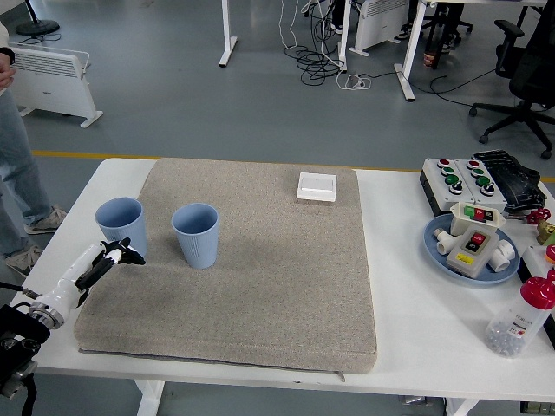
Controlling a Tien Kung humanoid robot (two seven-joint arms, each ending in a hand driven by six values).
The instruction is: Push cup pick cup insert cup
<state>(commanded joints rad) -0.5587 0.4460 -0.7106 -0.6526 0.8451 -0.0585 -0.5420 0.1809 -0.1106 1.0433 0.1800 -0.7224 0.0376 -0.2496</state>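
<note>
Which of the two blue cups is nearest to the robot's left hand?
The leftmost blue cup, at the mat's left edge; the left hand sits just before it.

Two pale blue cups [120, 224] [196, 234] stand on a beige-grey mat [277, 286] over a white table [451, 329].

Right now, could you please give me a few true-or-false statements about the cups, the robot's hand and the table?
1. Two blue cups, the left cup and the right cup, stand upright on the mat. True.
2. One cup is nested inside the other. False: they stand apart.
3. The left hand is beside the left cup. True.
4. The white switch plate lies on the blue plate. False: it lies on the mat.
</note>
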